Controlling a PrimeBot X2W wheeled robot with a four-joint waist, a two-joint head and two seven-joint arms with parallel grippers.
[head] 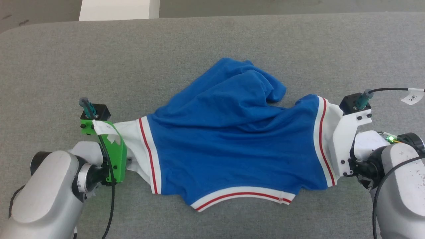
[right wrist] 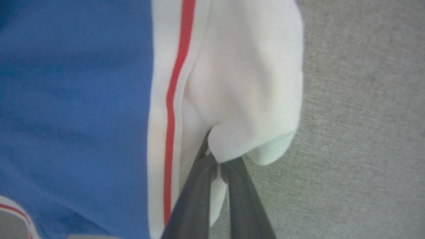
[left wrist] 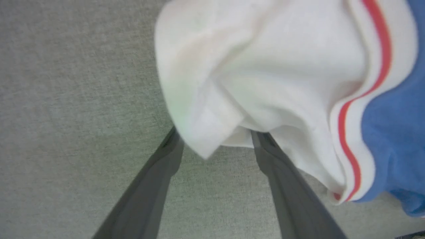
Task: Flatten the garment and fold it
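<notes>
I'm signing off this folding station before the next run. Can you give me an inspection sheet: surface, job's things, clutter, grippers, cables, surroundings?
surface: grey fabric-covered table.
job's things: blue shirt lies on the table, near part spread, far part bunched; a white sleeve reaches out to each side.
clutter: nothing seen.
grippers: left gripper is open, with the left sleeve draped over its tips; right gripper is shut on the right sleeve.
cables: black cable runs along the left arm; tagged cable runs off at the right wrist.
surroundings: grey floor beyond the table, white panel at the far left.
</notes>
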